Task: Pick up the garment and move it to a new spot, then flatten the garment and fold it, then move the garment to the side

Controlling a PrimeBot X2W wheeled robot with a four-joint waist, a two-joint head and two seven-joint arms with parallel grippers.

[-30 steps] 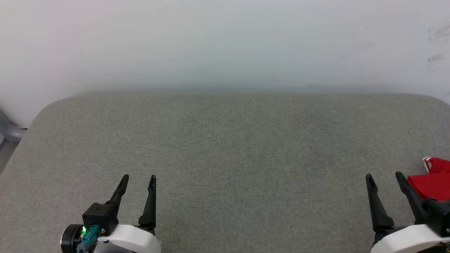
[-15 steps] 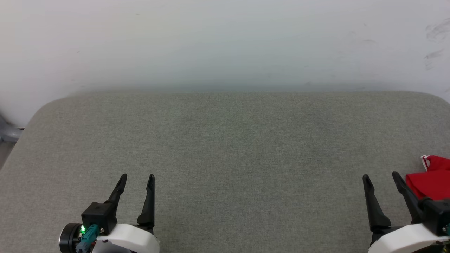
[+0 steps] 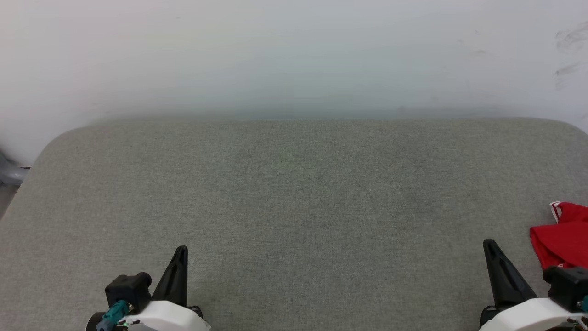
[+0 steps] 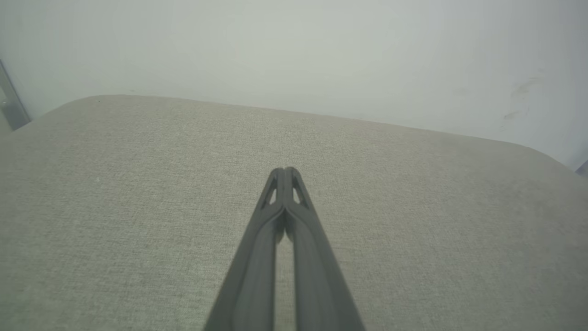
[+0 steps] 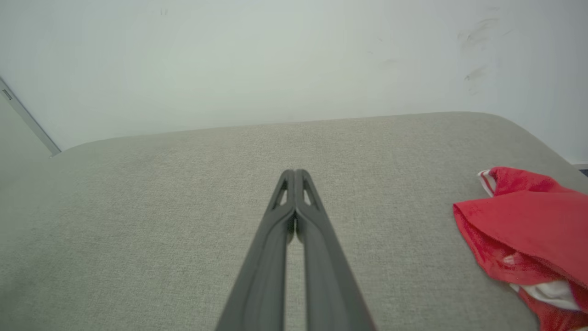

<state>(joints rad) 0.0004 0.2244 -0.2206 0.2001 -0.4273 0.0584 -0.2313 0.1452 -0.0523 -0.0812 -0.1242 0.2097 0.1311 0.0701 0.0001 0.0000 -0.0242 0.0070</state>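
— What's over on the left?
— The left gripper (image 3: 182, 250), low at the near edge of the grey padded table (image 3: 294, 184). Its two dark fingers are pressed together into one point, with nothing pinched between them. The left wrist view agrees: the tips meet, a thin slit shows lower down, and bare grey cloth lies beneath.

— And the middle?
— Plain woven fabric runs back to the rounded far edge. Behind it stands a pale wall (image 3: 294, 55), with a few dark scuffs (image 3: 567, 55) toward the right.

— What about the right gripper (image 3: 489, 243)?
— It's at the near right, pointing away across the table. Its fingers are closed tip to tip and grip nothing.

— Where's the garment (image 3: 561, 236)?
— It's bunched on the table at the far right, just beside the right gripper on its outer side and apart from the fingers. It's red and folded over on itself, with a bit of white-and-red striped trim poking out at the far end. The right wrist view shows a patch of white under the red folds nearer the robot. Part of it runs out of the picture, so I can't tell how the rest lies.
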